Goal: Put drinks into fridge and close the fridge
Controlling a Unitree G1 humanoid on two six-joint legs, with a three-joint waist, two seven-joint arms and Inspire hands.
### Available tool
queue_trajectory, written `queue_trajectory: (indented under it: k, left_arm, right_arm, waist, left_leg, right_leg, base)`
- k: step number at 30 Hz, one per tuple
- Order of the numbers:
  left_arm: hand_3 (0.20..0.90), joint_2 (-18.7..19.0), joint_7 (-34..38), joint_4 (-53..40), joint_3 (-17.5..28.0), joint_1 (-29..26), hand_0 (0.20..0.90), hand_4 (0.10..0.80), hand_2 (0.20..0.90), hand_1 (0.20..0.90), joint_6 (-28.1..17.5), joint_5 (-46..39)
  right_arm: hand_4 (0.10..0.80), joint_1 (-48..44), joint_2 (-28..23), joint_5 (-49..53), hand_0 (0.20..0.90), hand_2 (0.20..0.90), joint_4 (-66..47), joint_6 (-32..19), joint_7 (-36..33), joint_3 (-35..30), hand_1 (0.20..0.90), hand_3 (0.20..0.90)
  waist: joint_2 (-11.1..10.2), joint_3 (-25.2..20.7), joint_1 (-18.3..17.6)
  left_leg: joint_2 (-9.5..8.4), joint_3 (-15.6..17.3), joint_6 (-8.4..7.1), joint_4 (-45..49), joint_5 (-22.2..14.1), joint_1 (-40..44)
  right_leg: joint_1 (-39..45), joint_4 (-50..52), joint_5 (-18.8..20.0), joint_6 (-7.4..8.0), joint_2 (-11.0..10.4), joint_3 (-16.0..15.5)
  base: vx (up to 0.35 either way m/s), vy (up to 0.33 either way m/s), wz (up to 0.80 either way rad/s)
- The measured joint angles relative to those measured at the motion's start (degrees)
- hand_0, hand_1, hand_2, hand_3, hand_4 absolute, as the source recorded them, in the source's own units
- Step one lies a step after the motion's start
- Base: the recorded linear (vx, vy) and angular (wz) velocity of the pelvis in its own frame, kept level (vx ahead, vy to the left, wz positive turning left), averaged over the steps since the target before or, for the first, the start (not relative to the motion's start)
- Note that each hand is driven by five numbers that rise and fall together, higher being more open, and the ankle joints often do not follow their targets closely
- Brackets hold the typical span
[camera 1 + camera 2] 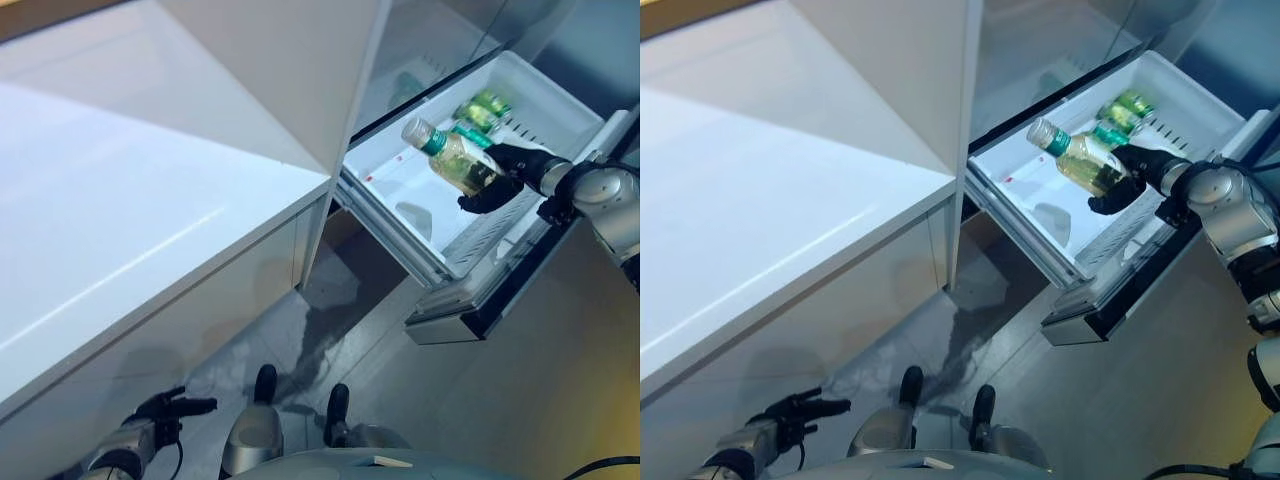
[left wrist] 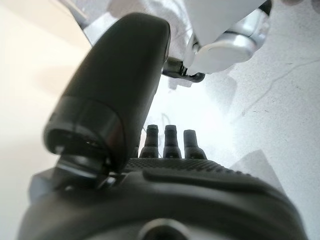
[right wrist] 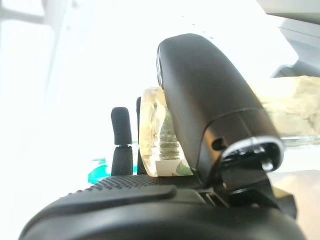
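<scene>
My right hand (image 1: pixel 505 175) is shut on a clear bottle of yellowish drink (image 1: pixel 455 158) with a green neck band and white cap, holding it tilted over the open white fridge drawer (image 1: pixel 400 175). In the right wrist view the bottle (image 3: pixel 155 145) sits between the thumb and fingers (image 3: pixel 120 135). Green drinks (image 1: pixel 482 110) lie at the far end of the drawer. My left hand (image 1: pixel 165 410) hangs low by the counter front with fingers relaxed; in its wrist view the fingers (image 2: pixel 170 142) are straight and hold nothing.
A white counter (image 1: pixel 120 200) fills the left side. The fridge body (image 1: pixel 330 60) stands beside it, with the drawer's dark front panel (image 1: pixel 480 310) jutting over the grey floor (image 1: pixel 330 330).
</scene>
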Motion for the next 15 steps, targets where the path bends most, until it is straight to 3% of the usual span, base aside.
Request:
queue_trajectory:
  k: [6, 15]
  left_arm:
    - [0.9, 1.4, 0.2, -1.6, -0.7, -2.3, 0.9, 0.8, 0.9, 0.9, 0.1, -1.1]
    - [0.9, 2.3, 0.1, -2.4, -2.5, -5.3, 0.9, 0.8, 0.9, 0.9, -0.4, -2.5]
  right_arm:
    - [0.1, -5.0, 2.3, 0.2, 0.3, 0.3, 3.4, 0.8, -1.0, 2.7, 0.3, 0.2]
    - [0.1, -8.4, 7.2, 4.7, 0.3, 0.3, 17.2, 10.4, -2.0, 3.9, 0.3, 0.2]
  waist:
    - [-1.2, 3.2, 1.3]
    - [-1.5, 6.7, 2.9]
  left_leg:
    - [-0.05, -1.1, -0.02, 0.5, 0.0, -1.9]
    - [-0.18, -2.4, -0.14, 1.7, 0.1, -5.7]
  right_leg:
    - [-1.1, 0.0, 0.0, 0.0, 0.0, -1.1]
    - [-3.6, 0.0, 0.1, -0.12, -0.1, -2.6]
  base:
    - [-0.081, -0.028, 0.09]
    - [-0.05, -0.005, 0.08]
